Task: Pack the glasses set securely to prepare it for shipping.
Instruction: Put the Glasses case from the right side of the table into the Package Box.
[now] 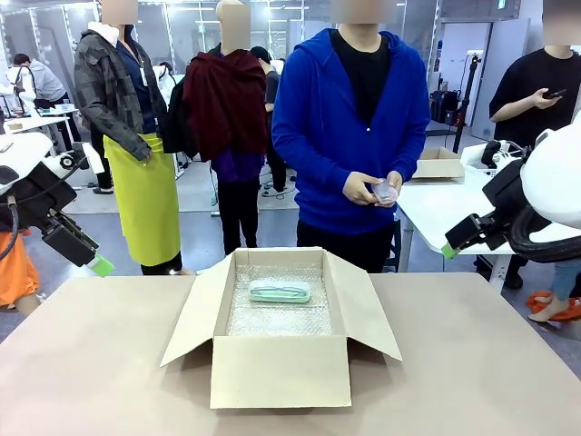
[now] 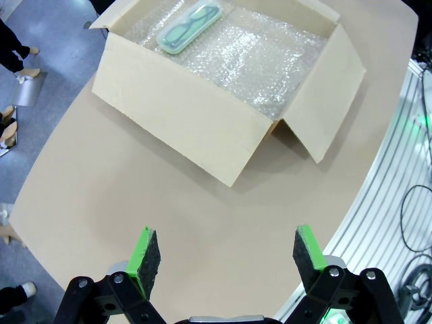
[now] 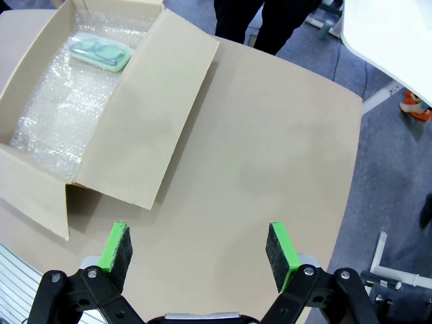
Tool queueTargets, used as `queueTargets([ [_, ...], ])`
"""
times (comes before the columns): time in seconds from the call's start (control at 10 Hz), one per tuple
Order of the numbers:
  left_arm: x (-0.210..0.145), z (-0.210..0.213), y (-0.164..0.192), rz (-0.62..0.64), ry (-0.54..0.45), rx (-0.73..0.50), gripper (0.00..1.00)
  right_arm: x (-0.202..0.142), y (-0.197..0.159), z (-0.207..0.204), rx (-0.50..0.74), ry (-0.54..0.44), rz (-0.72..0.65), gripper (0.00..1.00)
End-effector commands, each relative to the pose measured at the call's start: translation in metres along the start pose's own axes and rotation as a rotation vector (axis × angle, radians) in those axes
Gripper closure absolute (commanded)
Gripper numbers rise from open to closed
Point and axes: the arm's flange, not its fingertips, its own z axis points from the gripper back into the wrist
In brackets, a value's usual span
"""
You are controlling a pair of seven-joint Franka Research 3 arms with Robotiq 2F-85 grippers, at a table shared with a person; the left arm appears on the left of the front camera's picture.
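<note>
Table [image 2: 202, 223] lies bare beneath our left gripper [image 2: 224, 235], whose fingers stand wide apart and hold nothing. Ahead of them the box [image 2: 182, 128] sits with its 2 side flaps spread outward. The mint green case [image 2: 189, 27] lies on bubble wrap [image 2: 270, 67] at the box's end farthest from those fingers. Our right gripper [image 3: 198, 229] is likewise spread and empty over open tabletop, with a flap edge just ahead of 1 finger. The pink case [image 1: 386, 191] rests in the person's hands [image 1: 368, 189], beyond the table's far edge.
</note>
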Motion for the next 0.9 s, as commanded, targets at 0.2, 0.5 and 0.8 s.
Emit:
queueTargets([
  [0.2, 0.0007, 0.0022, 0.0000, 0.004, -0.018, -0.009, 0.00, 0.0003, 0.0022, -0.0012, -0.010, -0.001, -0.016, 0.00],
  [0.5, 0.0007, 0.0022, 0.0000, 0.004, -0.018, -0.009, 0.00, 0.0003, 0.0022, -0.0012, -0.010, -0.001, -0.016, 0.00],
  [0.8, 0.0007, 0.0022, 0.0000, 0.004, -0.018, -0.009, 0.00, 0.0003, 0.0022, -0.0012, -0.010, -0.001, -0.016, 0.00],
])
